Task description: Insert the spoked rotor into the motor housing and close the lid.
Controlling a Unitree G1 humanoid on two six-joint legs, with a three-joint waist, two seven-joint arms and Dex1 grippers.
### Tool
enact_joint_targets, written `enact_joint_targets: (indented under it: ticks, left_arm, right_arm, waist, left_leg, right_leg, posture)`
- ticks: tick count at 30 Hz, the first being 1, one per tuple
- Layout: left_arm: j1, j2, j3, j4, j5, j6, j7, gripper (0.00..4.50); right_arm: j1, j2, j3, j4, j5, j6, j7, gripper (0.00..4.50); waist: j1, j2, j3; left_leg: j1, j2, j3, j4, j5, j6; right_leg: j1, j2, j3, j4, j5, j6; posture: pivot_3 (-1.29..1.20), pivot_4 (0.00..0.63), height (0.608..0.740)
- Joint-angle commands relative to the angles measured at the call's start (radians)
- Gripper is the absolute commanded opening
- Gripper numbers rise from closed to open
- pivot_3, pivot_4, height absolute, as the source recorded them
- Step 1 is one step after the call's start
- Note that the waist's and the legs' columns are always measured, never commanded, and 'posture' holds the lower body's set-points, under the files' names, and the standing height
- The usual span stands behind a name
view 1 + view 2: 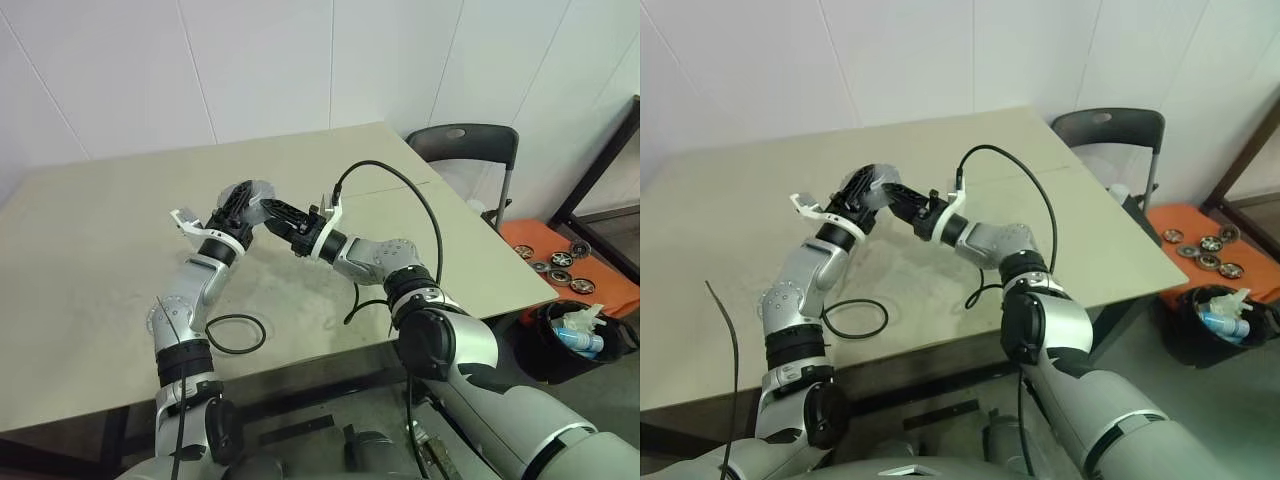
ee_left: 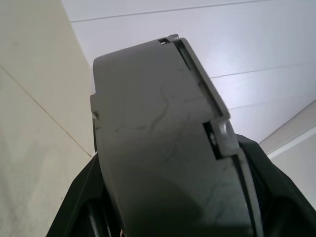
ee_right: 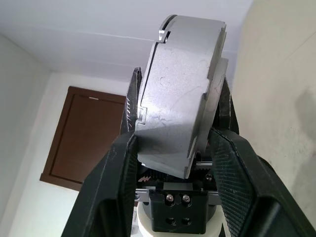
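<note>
Motor housing (image 3: 180,94), lid (image 2: 168,148) shut against it: held above the worktop (image 1: 100,230) centre, clamped by both left end effector (image 1: 238,205) and right end effector (image 1: 283,215). Closing step judged done; set-down is called for next.

Motor housing (image 3: 180,94): interior hidden, only grey outer shell visible; lower edge cut off behind fingers (image 3: 111,192). Left wrist view: housing runs off bottom edge of frame. Small wheels (image 1: 560,262), right edge of left eye view: too small to resolve spokes.
</note>
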Motion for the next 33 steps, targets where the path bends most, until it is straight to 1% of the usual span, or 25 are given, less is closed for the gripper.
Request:
enact_joint_targets:
  ticks: [1,7,8,10,14,16,19,23,26,29,33]
  left_arm:
    - [-0.042,0.057,0.052,-0.047,0.025,-0.099,0.007,2.46]
    - [-0.030,0.045,0.037,-0.060,0.032,-0.100,0.012,2.46]
    - [-0.030,0.044,0.036,-0.061,0.032,-0.100,0.013,2.46]
    - [-0.026,0.044,0.031,-0.062,0.033,-0.105,0.015,2.46]
    - [-0.025,0.045,0.027,-0.059,0.035,-0.114,0.014,2.46]
    - [-0.026,0.047,0.026,-0.057,0.036,-0.116,0.012,2.46]
    - [-0.031,0.060,0.031,-0.060,0.041,-0.121,0.012,2.46]
    - [0.002,0.125,0.042,-0.125,0.067,-0.123,0.014,2.46]
    - [0.050,0.204,0.088,-0.141,0.074,-0.132,0.022,2.46]
    - [0.088,0.304,0.136,-0.106,0.115,-0.160,0.015,2.46]
    - [0.096,0.417,0.163,0.027,0.211,-0.197,-0.019,2.46]
  right_arm:
    - [-0.015,-0.006,0.023,-0.018,-0.007,0.050,0.034,2.11]
    - [-0.012,-0.002,0.039,-0.029,-0.031,-0.022,0.034,2.11]
    - [-0.014,-0.002,0.037,-0.023,-0.029,-0.016,0.030,2.60]
    - [-0.020,-0.003,0.029,-0.012,-0.019,0.011,0.023,3.12]
    - [-0.018,-0.003,0.032,-0.011,-0.025,0.019,0.015,3.12]
    - [-0.016,-0.005,0.031,-0.009,-0.026,0.015,0.014,3.12]
    - [-0.014,-0.009,0.029,-0.006,-0.029,0.005,0.010,3.12]
    - [-0.010,-0.013,0.028,0.002,-0.035,-0.011,-0.002,3.12]
    - [-0.010,-0.011,0.028,0.006,-0.037,-0.018,-0.007,3.12]
    - [-0.011,-0.001,0.030,0.012,-0.042,-0.032,-0.015,3.12]
    - [-0.012,0.012,0.030,0.026,-0.049,-0.055,-0.028,3.12]
  waist:
    - [0.000,0.000,0.000]
    - [0.000,0.000,0.000]
    - [-0.001,0.000,0.000]
    - [-0.003,0.000,0.000]
    - [0.005,0.000,0.000]
    - [0.021,0.000,0.000]
    - [0.029,-0.001,0.000]
    - [0.024,-0.001,0.000]
    - [0.020,-0.001,0.000]
    - [0.020,-0.001,0.000]
    - [0.025,-0.001,0.000]
  left_leg:
    - [0.000,0.000,0.000,0.000,0.000,0.000]
    - [0.000,0.000,0.000,0.000,0.000,0.000]
    - [0.000,0.000,0.000,0.000,0.000,0.000]
    - [0.000,0.000,0.001,0.000,0.000,0.000]
    - [0.000,0.001,0.000,0.000,0.000,0.000]
    - [-0.001,0.000,0.000,0.000,0.000,0.000]
    - [-0.001,-0.001,0.000,0.000,0.000,0.000]
    - [-0.001,0.000,0.000,0.000,0.000,0.000]
    - [0.000,0.001,0.001,-0.002,0.000,0.000]
    - [0.001,0.002,0.001,-0.003,0.000,0.000]
    - [0.000,0.002,0.000,-0.002,0.000,0.000]
  right_leg:
    - [0.000,0.000,0.000,0.000,0.000,0.000]
    - [0.000,0.000,0.000,0.000,0.000,0.000]
    - [0.000,0.000,0.000,0.000,0.000,0.000]
    - [-0.001,0.000,0.001,0.000,0.000,0.000]
    - [-0.001,0.000,0.000,0.000,0.000,0.000]
    - [0.000,0.000,0.000,-0.001,0.000,0.000]
    - [0.000,0.000,0.000,-0.001,0.000,0.000]
    - [-0.001,0.000,0.000,-0.001,0.000,0.000]
    - [-0.001,0.001,0.001,-0.001,0.000,0.000]
    - [-0.002,0.002,0.001,0.000,0.000,0.000]
    - [-0.002,0.002,0.000,0.000,0.000,-0.001]
  posture:
    - [0.00,0.000,0.740]
    - [0.00,0.000,0.740]
    - [0.00,0.000,0.740]
    - [0.00,0.000,0.740]
    - [0.00,0.000,0.740]
    - [0.00,0.000,0.740]
    - [0.00,0.000,0.740]
    - [0.00,0.000,0.740]
    - [0.00,0.000,0.740]
    - [0.00,0.000,0.740]
    - [0.00,0.000,0.740]
